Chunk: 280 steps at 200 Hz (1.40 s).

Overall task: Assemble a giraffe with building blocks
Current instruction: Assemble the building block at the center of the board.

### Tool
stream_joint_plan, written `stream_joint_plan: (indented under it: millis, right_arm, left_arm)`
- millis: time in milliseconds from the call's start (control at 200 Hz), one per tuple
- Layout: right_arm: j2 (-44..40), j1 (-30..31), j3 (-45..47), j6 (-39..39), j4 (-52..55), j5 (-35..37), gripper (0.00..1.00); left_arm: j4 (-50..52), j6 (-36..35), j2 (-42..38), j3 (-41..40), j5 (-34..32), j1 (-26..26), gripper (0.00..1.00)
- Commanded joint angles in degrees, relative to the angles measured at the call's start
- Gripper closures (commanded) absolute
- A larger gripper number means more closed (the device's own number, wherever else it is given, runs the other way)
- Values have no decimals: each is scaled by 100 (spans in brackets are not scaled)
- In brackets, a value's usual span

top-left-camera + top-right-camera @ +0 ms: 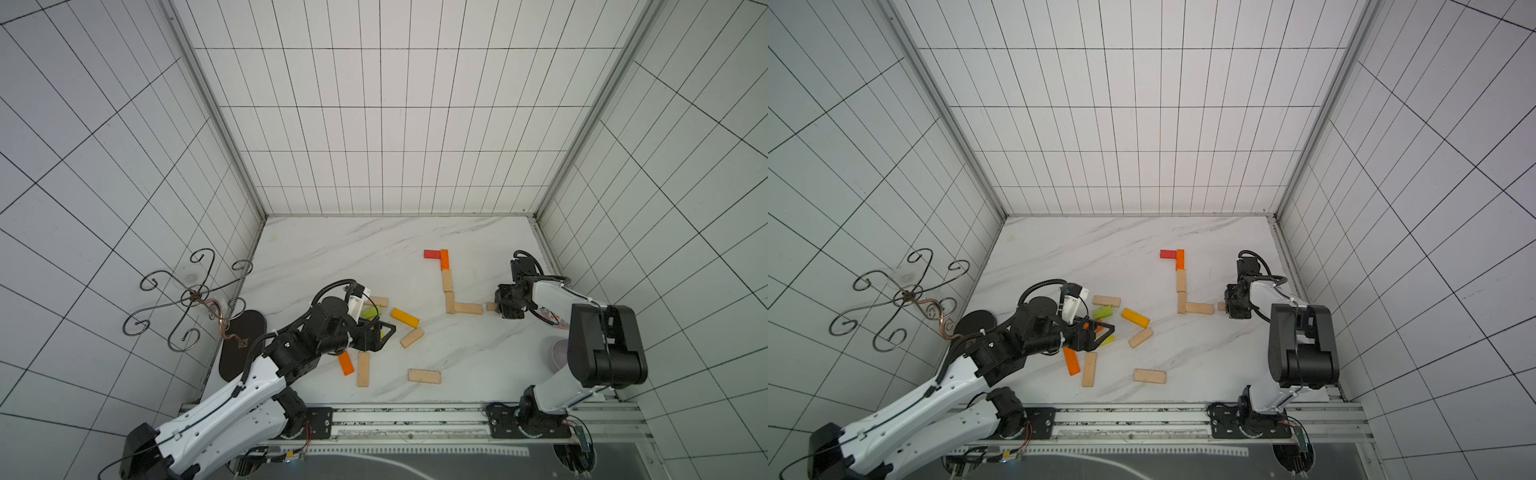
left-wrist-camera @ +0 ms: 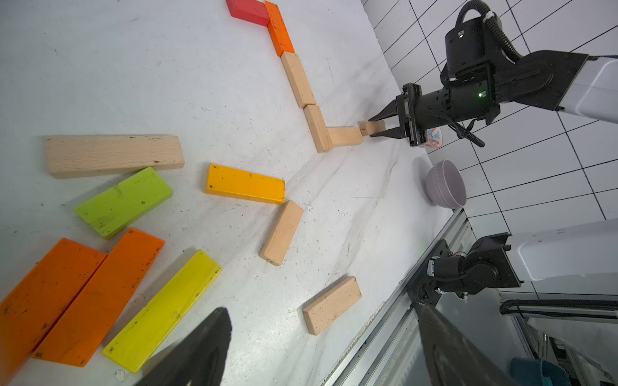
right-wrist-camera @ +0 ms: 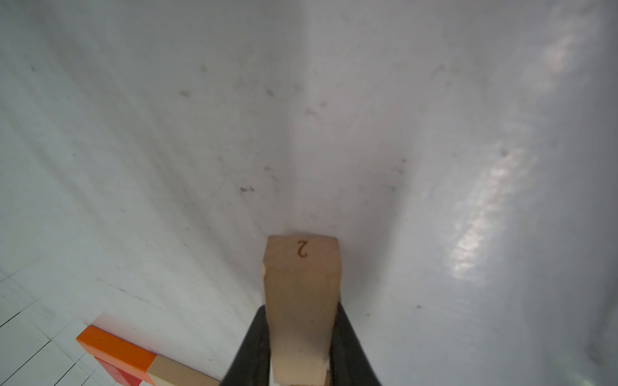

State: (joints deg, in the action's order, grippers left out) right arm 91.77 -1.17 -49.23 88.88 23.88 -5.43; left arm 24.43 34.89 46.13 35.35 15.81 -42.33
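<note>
A flat L-shaped figure lies on the marble table: a red block (image 1: 432,253), an orange block (image 1: 444,259), two wooden blocks (image 1: 447,281) in a column, and a horizontal wooden block (image 1: 468,308). My right gripper (image 1: 498,307) is shut on a small wooden block (image 3: 302,267) marked "2". It holds the block just off the free end of the horizontal block (image 2: 344,136), low over the table. My left gripper (image 2: 322,320) hangs open over a loose pile of blocks, holding nothing.
Loose blocks lie centre-left: green (image 2: 123,202), amber (image 2: 245,183), yellow (image 2: 160,312), two orange (image 2: 97,297) and several wooden ones (image 1: 424,376). A grey bowl (image 2: 446,183) sits near the right arm's base. A scrolled metal stand (image 1: 191,297) is at the left wall.
</note>
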Motion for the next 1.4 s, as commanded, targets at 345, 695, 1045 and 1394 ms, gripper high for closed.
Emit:
stream_joint_plan:
  millis: [345,695,1045,1394]
  right_arm:
    - [52,201,-45,281,337,73,71]
    - [149,244,19,266,345,-22,62]
    - [-76,337,163,366,416,58,71]
    - [-178,343,226,413,476,121,71]
  left_arm:
    - [53,-44,-172,120,-136,-19,12]
    - [62,-35,-211,104,-140,-21,12]
    - [54,-27,-254,116,-158,-21,12]
    - [89,-35,-348,97,-158,-18,12]
